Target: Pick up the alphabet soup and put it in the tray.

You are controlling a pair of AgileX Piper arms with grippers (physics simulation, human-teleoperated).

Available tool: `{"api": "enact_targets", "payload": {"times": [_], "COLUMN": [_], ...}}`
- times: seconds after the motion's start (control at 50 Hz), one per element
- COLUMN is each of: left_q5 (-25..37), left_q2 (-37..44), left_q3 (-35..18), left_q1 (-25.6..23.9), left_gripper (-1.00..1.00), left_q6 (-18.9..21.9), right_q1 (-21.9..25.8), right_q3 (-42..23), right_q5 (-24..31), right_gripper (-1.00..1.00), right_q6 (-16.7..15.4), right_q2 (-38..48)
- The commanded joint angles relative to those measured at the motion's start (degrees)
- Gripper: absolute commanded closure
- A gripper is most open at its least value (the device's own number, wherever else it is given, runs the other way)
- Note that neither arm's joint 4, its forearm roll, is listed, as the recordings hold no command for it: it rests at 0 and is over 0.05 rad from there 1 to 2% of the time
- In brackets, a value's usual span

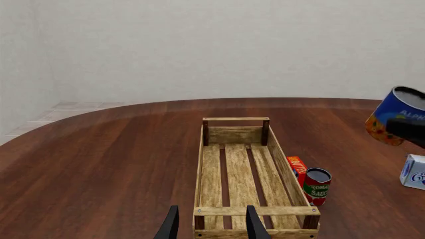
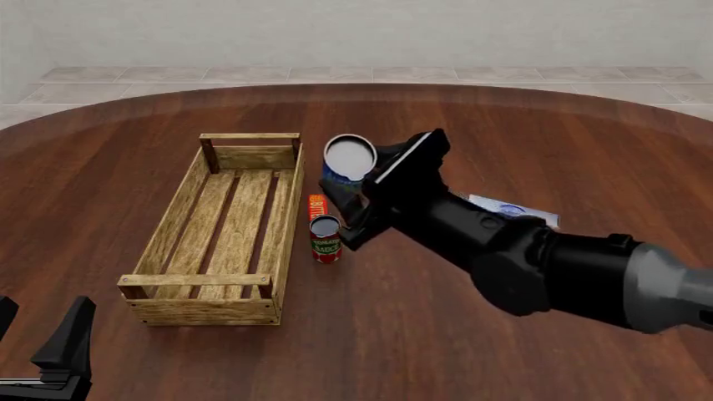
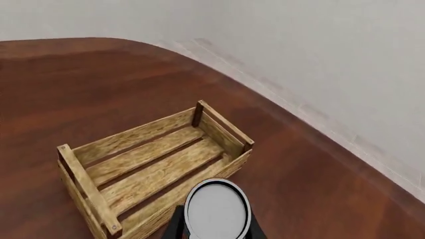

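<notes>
The alphabet soup can [image 2: 346,163], blue and orange-yellow with a pale top, is held in the air by my right gripper [image 2: 362,188], tilted, just right of the tray's far end. It also shows in the left wrist view [image 1: 395,115] and the right wrist view [image 3: 216,209]. The tray [image 2: 223,230], a light-wood slatted crate, lies on the table left of the can and holds nothing; it shows too in the left wrist view [image 1: 247,174] and the right wrist view [image 3: 149,167]. My left gripper [image 2: 45,347] is open and empty at the near left corner; it also shows in the left wrist view [image 1: 211,225].
A small red-and-green tomato sauce can [image 2: 324,238] stands against the tray's right side, with a red-orange box [image 2: 317,205] behind it. A blue-white box [image 2: 507,210] lies behind my right arm. The table is dark wood [image 2: 390,334].
</notes>
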Motion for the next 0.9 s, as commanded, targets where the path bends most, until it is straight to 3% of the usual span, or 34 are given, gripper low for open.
{"api": "enact_targets", "payload": {"times": [0.02, 0.48, 0.9], "left_q5": [0.0, 0.0, 0.0], "left_q2": [0.0, 0.0, 0.0], "left_q3": [0.0, 0.0, 0.0], "left_q1": [0.0, 0.0, 0.0], "left_gripper": [-1.00, -1.00, -1.00], "left_q6": [0.0, 0.0, 0.0], "right_q1": [0.9, 3.3, 5.9], "right_q3": [-7.6, -19.2, -24.1], "right_q5": [2.9, 5.6, 6.3], "right_gripper": [1.00, 1.00, 1.00], "right_q6": [1.0, 0.3, -0.1], "right_q2": [3.3, 11.1, 15.8]}}
